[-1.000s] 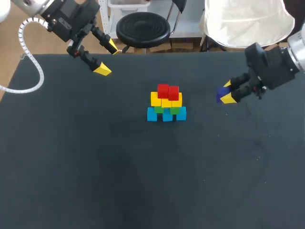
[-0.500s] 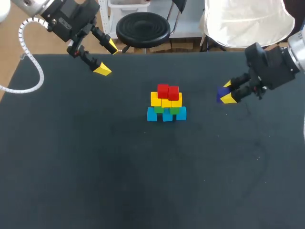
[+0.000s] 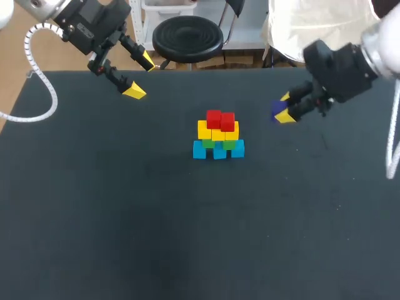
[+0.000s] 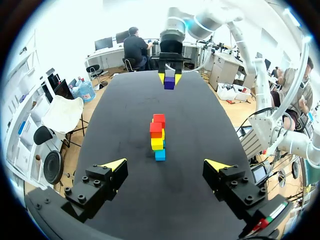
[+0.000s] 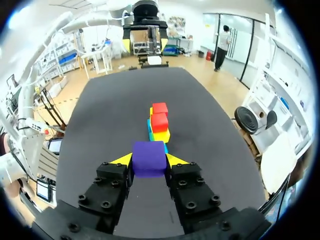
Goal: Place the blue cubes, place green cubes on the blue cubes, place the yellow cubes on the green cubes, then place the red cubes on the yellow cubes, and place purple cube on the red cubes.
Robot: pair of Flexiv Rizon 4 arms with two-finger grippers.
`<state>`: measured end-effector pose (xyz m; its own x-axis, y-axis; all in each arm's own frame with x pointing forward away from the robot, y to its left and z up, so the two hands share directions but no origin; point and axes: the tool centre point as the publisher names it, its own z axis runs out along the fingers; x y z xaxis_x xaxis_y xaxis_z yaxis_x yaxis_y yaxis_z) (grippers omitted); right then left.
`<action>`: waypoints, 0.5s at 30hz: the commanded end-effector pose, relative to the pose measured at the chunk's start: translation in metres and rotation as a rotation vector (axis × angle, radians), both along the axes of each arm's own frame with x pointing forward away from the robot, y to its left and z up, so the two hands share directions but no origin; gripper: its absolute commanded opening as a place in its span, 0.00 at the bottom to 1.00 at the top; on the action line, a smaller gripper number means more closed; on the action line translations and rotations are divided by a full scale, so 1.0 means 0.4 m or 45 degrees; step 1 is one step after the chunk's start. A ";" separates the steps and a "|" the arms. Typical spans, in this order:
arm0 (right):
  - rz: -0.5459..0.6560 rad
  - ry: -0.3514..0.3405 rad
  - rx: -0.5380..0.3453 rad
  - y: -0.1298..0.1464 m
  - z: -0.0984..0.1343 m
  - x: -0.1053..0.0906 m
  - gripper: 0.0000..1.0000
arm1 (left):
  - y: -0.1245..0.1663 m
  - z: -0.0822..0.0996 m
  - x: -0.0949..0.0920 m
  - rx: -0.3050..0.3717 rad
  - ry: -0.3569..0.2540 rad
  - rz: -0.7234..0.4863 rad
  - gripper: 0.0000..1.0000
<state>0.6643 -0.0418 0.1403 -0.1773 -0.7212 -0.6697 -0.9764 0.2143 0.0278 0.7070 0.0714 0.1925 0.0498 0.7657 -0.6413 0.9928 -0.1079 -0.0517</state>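
Two red cubes (image 3: 220,120) visible, purple cube (image 3: 276,109) half hidden in right tool (image 3: 285,107)

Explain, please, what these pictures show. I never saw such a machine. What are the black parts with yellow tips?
This is a robot with two arms at a black table. One picture looks down from above; the two round ones come from a camera on each wrist. The black parts with yellow tips are grippers, its hands. Mid-table stands a pile: blue cubes at the bottom, then green cubes, yellow cubes, and two red cubes on top. The right gripper is shut on a purple cube, apart from the pile. The left gripper is open and empty.
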 end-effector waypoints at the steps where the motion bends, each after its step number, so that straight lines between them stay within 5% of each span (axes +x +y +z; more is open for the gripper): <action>1: -0.040 -0.022 -0.088 0.034 0.031 -0.023 0.00 | 0.001 -0.002 -0.001 -0.003 -0.004 -0.001 1.00; 15: 0.005 -0.008 -0.061 0.125 0.063 -0.040 0.00 | 0.001 -0.002 -0.001 -0.003 -0.004 -0.001 1.00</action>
